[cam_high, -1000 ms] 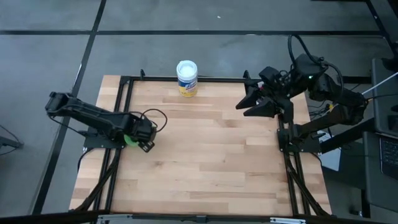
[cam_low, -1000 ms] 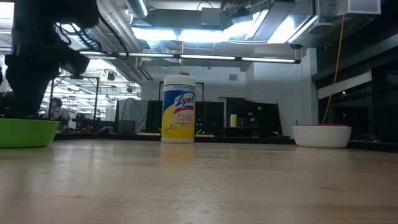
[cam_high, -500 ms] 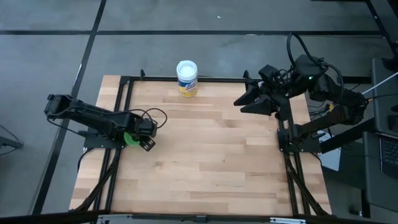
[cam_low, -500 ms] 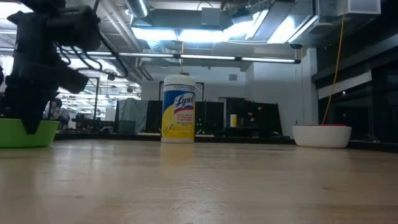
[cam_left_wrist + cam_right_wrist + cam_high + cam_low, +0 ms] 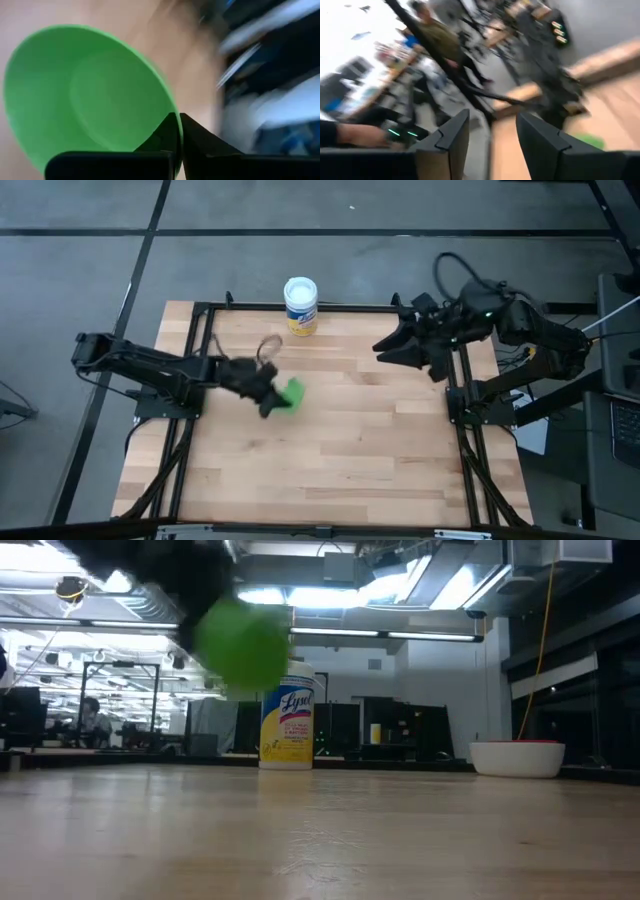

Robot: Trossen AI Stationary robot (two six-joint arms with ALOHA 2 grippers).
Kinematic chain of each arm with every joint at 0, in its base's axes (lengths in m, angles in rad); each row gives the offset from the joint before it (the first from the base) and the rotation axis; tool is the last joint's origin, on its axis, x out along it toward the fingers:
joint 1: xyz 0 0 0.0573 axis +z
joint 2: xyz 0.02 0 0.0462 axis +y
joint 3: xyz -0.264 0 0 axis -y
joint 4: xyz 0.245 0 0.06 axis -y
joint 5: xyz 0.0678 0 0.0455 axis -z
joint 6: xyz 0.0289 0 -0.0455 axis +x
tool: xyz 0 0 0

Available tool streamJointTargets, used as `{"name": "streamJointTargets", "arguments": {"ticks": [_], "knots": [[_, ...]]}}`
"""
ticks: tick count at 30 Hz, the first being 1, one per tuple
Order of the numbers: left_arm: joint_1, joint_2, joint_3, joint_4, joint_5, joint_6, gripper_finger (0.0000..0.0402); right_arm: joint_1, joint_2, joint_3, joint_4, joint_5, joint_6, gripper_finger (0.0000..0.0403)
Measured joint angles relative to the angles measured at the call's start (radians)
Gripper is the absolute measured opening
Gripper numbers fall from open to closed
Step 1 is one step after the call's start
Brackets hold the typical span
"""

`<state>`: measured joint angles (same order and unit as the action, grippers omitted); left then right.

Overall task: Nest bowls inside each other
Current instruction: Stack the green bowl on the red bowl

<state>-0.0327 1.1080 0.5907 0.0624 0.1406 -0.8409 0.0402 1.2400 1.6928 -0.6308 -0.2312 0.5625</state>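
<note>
A green bowl (image 5: 291, 393) hangs in the air left of the table's middle, with my left gripper (image 5: 274, 398) shut on it. It shows blurred and tipped in the low view (image 5: 240, 643), and its hollow fills the left wrist view (image 5: 85, 95). A white bowl (image 5: 517, 758) with a red rim showing in its mouth sits by its base on the table's right side; my right arm hides it from above. My right gripper (image 5: 388, 346) hovers open high over the far right part of the table, holding nothing (image 5: 492, 135). My left gripper pinches the green bowl's rim (image 5: 170, 112), one finger inside the hollow and one outside the wall. The fingers come from the table's left, slanting a little downward. The bowl is lifted clear of the table and tipped onto its side.
A white canister with a yellow label (image 5: 300, 304) stands upright at the far edge, also plain in the low view (image 5: 287, 715). Black frame rails (image 5: 200, 350) run along the table's left, far and right sides. A person (image 5: 437, 35) shows in the room beyond.
My left gripper has shut on the green bowl's rim, risen and swung toward the table's middle, tipping from pointing down to nearly level. The bowl has left the table at the left side and tipped over in the air. My right gripper has dipped its nose slightly.
</note>
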Motion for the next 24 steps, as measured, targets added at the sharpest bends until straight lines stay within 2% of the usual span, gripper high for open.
{"name": "streamJointTargets", "arguments": {"ticks": [4,7,10,12,14,17,21,24], "knots": [[0.06,-0.001,0.035,0.406,-0.07,0.024,0.0003,0.011,0.0,0.0,-0.128,0.106,-0.051,0.016],[0.115,0.001,0.038,0.799,-0.135,0.028,0.0003,0.036,0.0,0.0,-0.166,0.197,-0.082,0.0164],[0.143,0.002,0.039,1.137,-0.294,0.066,0.0002,0.06,0.0,0.0,-0.186,0.301,-0.108,0.0172],[0.146,0.002,0.039,1.302,-0.429,0.107,0.0002,0.075,0.002,0.0,-0.188,0.383,-0.132,0.0177],[0.142,0.001,0.043,1.385,-0.554,0.132,0.0002,0.088,0.011,0.0,-0.178,0.477,-0.165,0.0181],[0.115,0.02,0.077,1.377,-0.717,0.116,0.0002,0.103,0.039,0.0,-0.162,0.608,-0.232,0.0184],[0.083,0.104,0.169,1.377,-0.837,0.068,0.0002,0.11,0.1,0.0,-0.155,0.795,-0.337,0.0176],[0.078,0.193,0.264,1.378,-0.876,0.016,0.0002,0.11,0.159,0.0,-0.154,0.922,-0.416,0.0163]]}}
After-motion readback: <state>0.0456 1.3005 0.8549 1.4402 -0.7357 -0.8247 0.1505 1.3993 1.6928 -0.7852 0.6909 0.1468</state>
